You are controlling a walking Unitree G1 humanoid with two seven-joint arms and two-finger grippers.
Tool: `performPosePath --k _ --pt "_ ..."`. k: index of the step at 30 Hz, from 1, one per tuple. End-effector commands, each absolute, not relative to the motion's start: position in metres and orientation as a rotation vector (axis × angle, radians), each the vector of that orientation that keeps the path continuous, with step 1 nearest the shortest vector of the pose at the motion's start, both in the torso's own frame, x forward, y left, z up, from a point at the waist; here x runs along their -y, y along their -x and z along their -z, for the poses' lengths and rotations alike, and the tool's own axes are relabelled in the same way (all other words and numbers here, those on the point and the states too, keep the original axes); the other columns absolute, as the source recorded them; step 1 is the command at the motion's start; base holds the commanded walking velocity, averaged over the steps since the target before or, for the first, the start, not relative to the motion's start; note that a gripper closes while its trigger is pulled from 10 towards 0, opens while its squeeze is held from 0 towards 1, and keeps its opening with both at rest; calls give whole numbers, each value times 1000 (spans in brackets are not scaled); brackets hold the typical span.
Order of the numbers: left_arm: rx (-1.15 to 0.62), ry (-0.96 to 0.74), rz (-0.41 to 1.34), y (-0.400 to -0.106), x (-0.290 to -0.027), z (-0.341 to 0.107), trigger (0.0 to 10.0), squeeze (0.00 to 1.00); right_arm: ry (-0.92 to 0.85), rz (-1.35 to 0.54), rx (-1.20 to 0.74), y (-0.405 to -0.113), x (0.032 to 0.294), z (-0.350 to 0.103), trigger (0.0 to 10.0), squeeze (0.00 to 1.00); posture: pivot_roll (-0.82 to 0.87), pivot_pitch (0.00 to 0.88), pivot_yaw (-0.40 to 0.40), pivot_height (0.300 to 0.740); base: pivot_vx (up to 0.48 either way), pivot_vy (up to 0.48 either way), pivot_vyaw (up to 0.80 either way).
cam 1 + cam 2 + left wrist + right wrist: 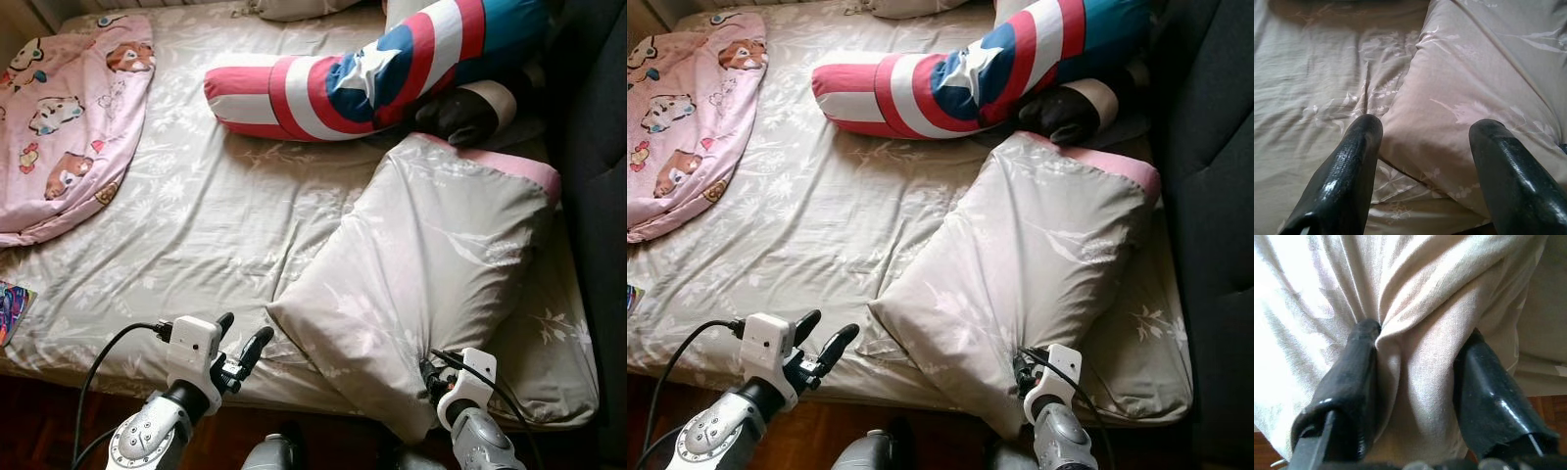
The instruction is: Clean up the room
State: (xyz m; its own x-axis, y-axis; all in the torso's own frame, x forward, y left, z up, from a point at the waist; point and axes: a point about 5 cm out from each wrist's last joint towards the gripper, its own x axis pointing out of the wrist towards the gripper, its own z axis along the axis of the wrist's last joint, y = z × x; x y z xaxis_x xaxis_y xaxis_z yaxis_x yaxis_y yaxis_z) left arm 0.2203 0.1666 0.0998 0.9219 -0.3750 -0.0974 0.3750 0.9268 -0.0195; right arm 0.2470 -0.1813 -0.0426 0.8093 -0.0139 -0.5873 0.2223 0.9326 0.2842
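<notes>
Beige floral pillow (421, 264), bunched fabric in right pincer (1418, 382).

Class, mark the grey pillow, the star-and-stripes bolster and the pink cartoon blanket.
grey pillow (431, 255), left eye view, middle of its floral case.
star-and-stripes bolster (367, 73), left eye view, on the white star.
pink cartoon blanket (69, 117), left eye view, printed middle.

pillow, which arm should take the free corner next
Left. The left gripper is open beside the pillow's near corner, fingers pointing at it. The right gripper is already shut on the pillow's near edge.
</notes>
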Motion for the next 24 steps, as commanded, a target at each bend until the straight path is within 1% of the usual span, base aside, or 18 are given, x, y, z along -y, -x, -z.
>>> performPosePath --k 1,9,13,16,17,19,20,22,24 --pt "-136 -19 366 -217 -173 -92 10000 0 -390 111 -772 -219 163 66 0 0 211 304 128 740 0 0 0" --pt "-133 -15 362 -224 -171 -87 10000 0 -403 206 -747 -225 179 61 0 0 193 263 110 740 0 0 0" --pt "-139 -20 350 -228 -175 -81 10000 0 -388 227 -740 -226 188 59 0 0 179 236 97 740 0 0 0" --pt "-142 -22 340 -233 -177 -76 10000 0 -365 301 -713 -229 204 55 0 0 149 204 82 740 0 0 0" --pt "-141 -21 339 -235 -176 -75 10000 0 -360 306 -712 -229 205 54 0 0 149 204 82 740 0 0 0" --pt "-133 -16 327 -240 -175 -73 10000 0 -341 363 -668 -234 220 47 0 0 125 184 69 740 0 0 0" --pt "-131 -14 325 -242 -175 -72 10000 0 -332 371 -664 -235 223 46 0 0 120 181 67 740 0 0 0" --pt "-121 -5 323 -248 -171 -70 10000 0 -301 435 -605 -241 245 35 0 0 92 163 56 740 0 0 0" --pt "-119 -1 323 -251 -169 -68 10000 0 -271 441 -591 -244 251 30 0 0 79 153 48 740 0 0 0"
